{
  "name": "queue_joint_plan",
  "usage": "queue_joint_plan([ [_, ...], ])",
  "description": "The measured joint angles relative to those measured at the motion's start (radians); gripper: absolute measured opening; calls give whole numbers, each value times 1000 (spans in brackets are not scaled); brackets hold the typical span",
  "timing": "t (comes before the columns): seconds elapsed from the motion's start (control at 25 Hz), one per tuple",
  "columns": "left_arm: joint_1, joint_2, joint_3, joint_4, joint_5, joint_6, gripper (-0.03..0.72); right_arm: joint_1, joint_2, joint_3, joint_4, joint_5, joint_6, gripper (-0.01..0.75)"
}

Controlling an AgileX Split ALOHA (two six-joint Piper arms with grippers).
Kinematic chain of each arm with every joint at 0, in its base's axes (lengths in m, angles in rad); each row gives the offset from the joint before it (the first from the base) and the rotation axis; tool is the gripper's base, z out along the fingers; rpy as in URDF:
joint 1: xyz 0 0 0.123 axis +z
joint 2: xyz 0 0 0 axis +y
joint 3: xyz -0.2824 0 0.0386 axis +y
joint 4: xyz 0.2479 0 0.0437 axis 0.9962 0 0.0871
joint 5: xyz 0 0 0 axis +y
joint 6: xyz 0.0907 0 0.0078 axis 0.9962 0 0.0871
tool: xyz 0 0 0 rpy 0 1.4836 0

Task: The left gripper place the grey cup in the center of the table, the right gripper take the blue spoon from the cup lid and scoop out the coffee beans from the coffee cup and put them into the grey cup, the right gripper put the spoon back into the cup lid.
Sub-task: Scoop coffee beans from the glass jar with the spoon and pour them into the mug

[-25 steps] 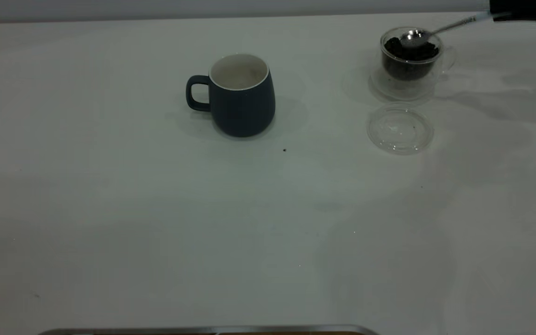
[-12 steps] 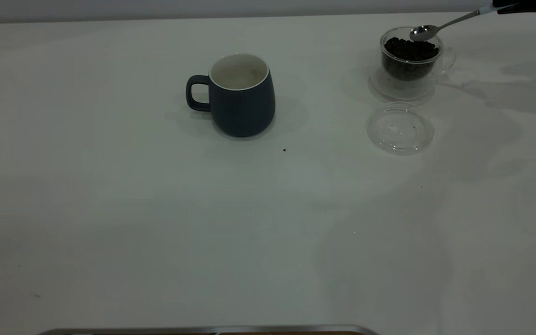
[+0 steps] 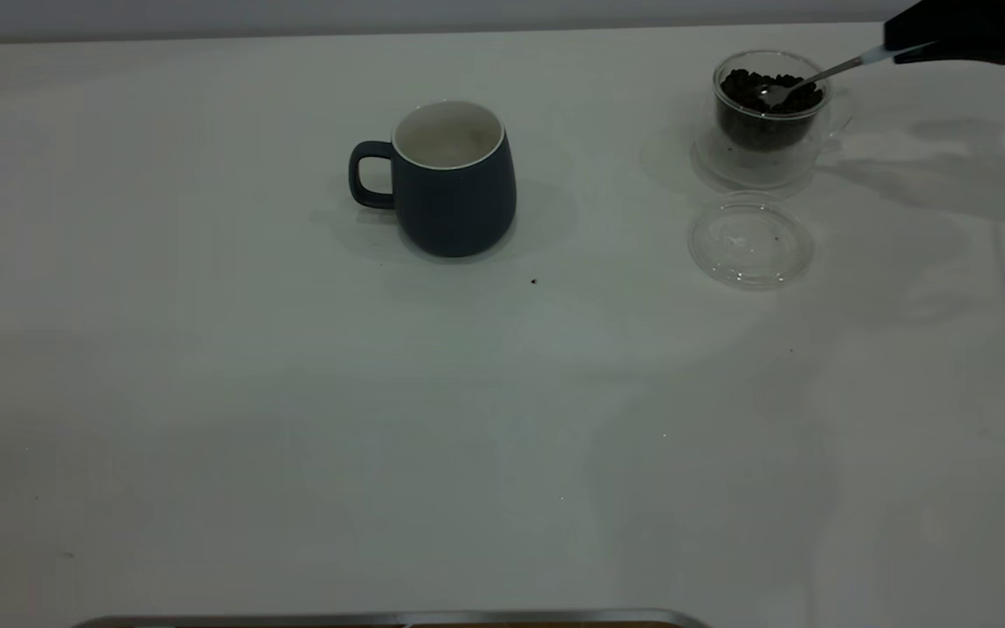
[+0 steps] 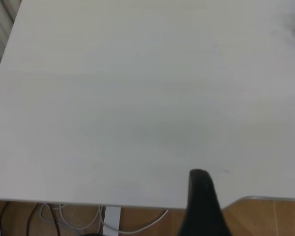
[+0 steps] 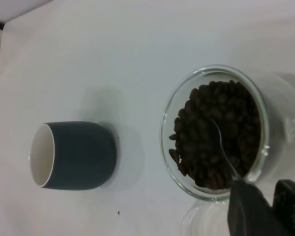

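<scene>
The grey cup (image 3: 454,179) stands upright and empty near the middle of the table (image 3: 293,419), handle to the left; it also shows in the right wrist view (image 5: 76,155). The coffee cup (image 3: 769,113) with coffee beans (image 3: 764,87) stands at the far right. My right gripper (image 3: 912,51) is shut on the blue spoon (image 3: 825,71), whose bowl dips into the beans (image 5: 214,142); the thin steel neck (image 5: 225,152) shows among them. The cup lid (image 3: 750,242) lies empty in front of the coffee cup. My left gripper shows one dark finger (image 4: 202,204) over the table's near edge.
A small dark speck (image 3: 533,281) lies on the table in front of the grey cup. A metal-edged strip (image 3: 380,619) runs along the near table edge. Cables (image 4: 78,221) hang below the table in the left wrist view.
The spoon was lifted just above the coffee cup's rim, then came back down with its bowl in the beans. My right gripper has moved left and down into view. The grey cup has not moved.
</scene>
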Motion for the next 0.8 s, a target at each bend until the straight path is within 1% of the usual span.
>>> queue_joint_plan([
  [0.28,0,0,0,0,0,0,588,7,20,0,6,3,33,105],
  [0.6,0,0,0,0,0,0,588,-36,21,0,14,66,103,105],
  [0.8,0,0,0,0,0,3,588,-38,22,0,15,75,117,105],
])
